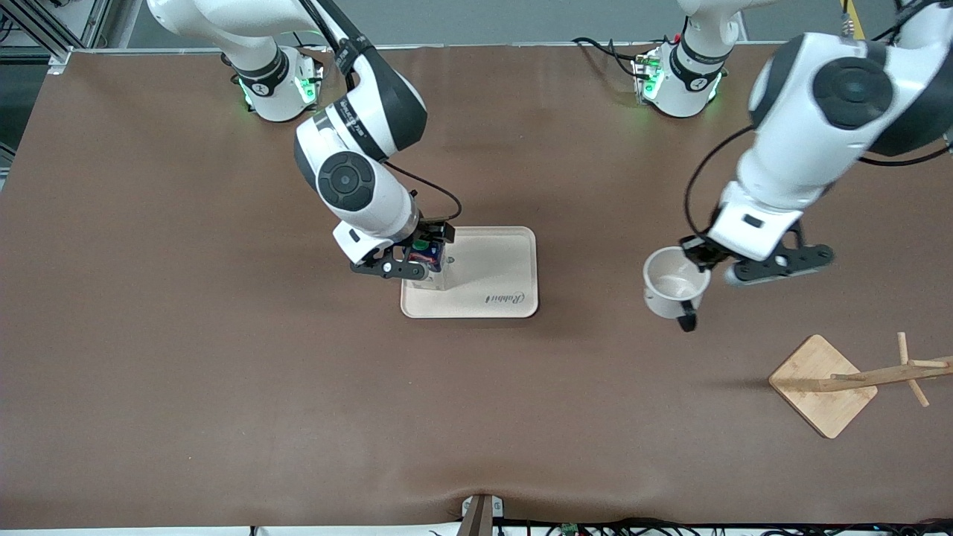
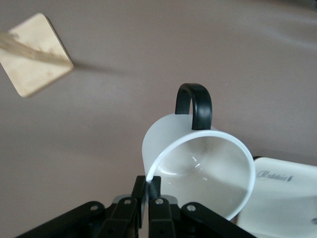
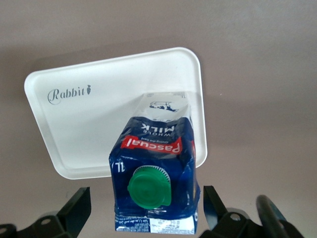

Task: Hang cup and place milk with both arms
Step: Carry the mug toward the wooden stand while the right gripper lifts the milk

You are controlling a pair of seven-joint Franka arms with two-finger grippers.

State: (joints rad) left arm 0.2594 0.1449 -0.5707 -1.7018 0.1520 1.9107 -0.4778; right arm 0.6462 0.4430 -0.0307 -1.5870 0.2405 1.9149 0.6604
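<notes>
The right arm is coming down from its base at the top of the front view toward the middle of the frame. The right gripper point(image 1: 419, 257) is sitting low over the corner of the tray point(image 1: 495, 260) toward the right arm's end of the table. The milk point(image 1: 433, 274) is standing upright on that corner of the tray, just inside the rim, its green cap point(image 3: 148, 188) pointing up at the wrist camera. In the right wrist view the black fingers point(image 3: 77, 208) are standing spread on either side of the carton's top, with a gap showing on at least one side, so the jaws are not squeezing it. The tray, pale with the word "Rabbit" printed on it, is lying flat on the brown table point(image 1: 223, 357) at the centre of the frame.

Further along, the left arm is reaching down from the upper corner of the frame at its own end. The left gripper point(image 1: 702, 259) is holding the cup point(image 1: 674, 286) in the air over bare table between the tray and the wooden rack point(image 1: 823, 383). Its jaws are pinching the white rim, one finger inside the wall and one outside, nearly closed. The cup is tilting, its mouth showing to both cameras and its black handle point(image 2: 194, 104) pointing away from the gripper. The rack is standing in the lower corner of the frame, its pegged post point(image 1: 886, 374) rising from a square base.
</notes>
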